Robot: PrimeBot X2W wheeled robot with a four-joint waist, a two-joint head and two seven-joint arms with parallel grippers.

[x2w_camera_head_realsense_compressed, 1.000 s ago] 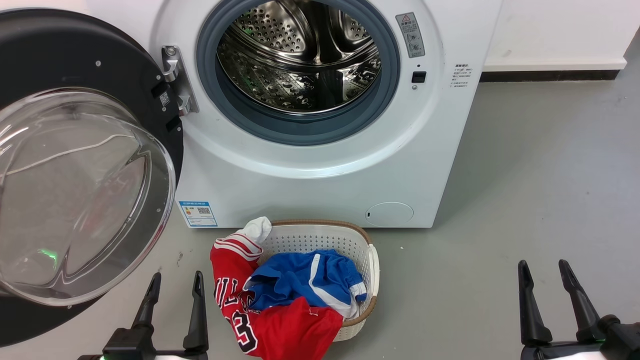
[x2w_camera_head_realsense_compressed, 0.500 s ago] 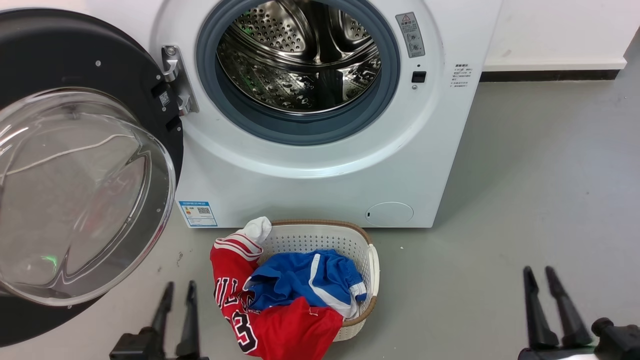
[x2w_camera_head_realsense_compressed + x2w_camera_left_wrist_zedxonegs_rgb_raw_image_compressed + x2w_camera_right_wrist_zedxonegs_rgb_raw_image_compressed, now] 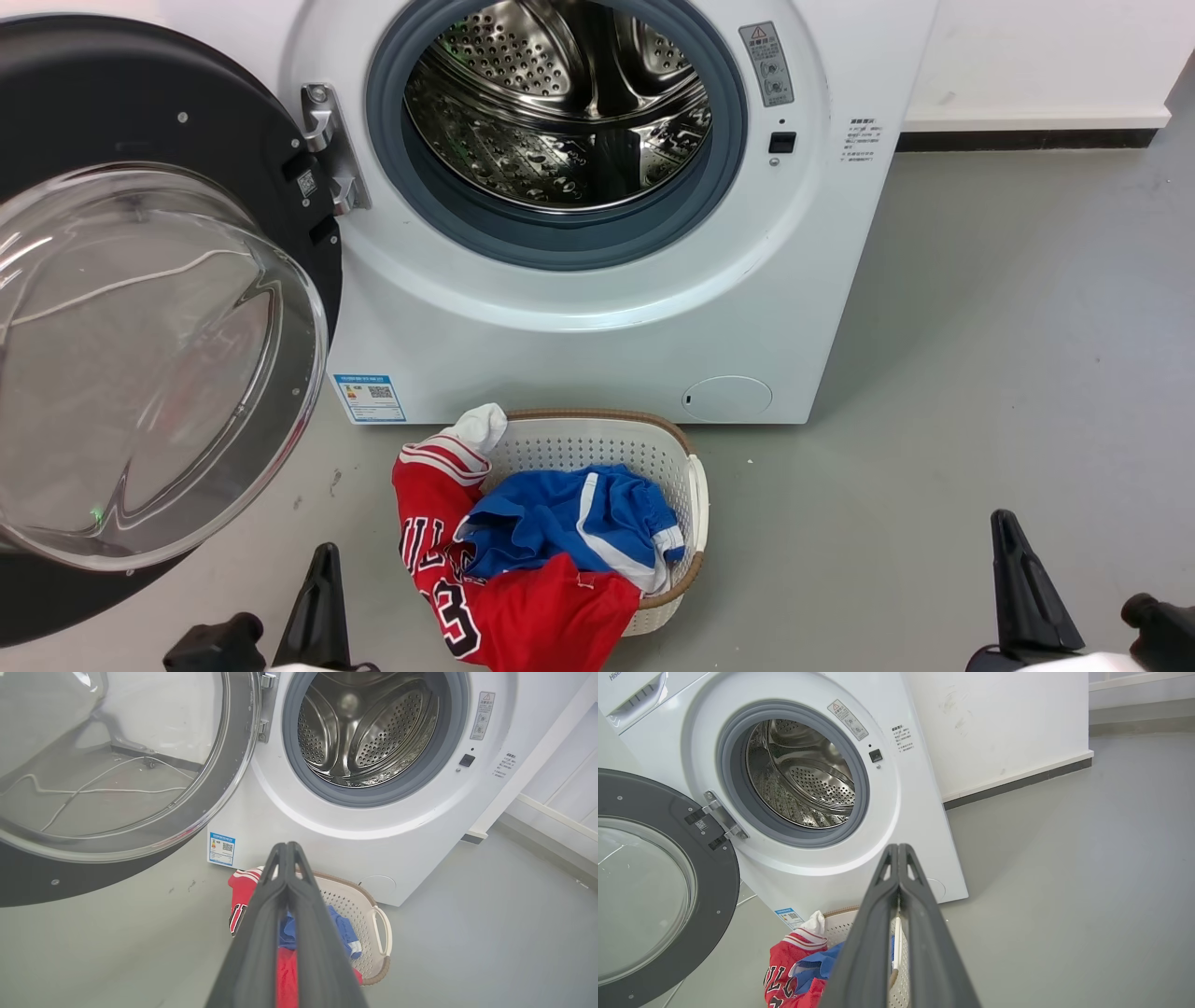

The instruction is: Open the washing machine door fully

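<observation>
Facing outward, the washing machine door (image 3: 159, 355) hangs open leftward; left claw (image 3: 285, 846) and right claw (image 3: 899, 846) pressed together.

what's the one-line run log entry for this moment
washing machine door: wide open, hinged left | left gripper: shut, empty | right gripper: shut, empty | laundry basket: clothes inside

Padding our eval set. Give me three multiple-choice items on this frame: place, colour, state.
1. Where is the basket? A on the floor before the washing machine; B inside it; C on top of it.
2. The rim of the door is: A white; B black; C blue.
3. The left tool and right tool are: A wide open; B shut, empty; C clamped on the door.
Key: A, it stands just before the machine's front; B, the rim is glossy black; B, each wrist view shows its tool closed to a point, holding nothing.
</observation>
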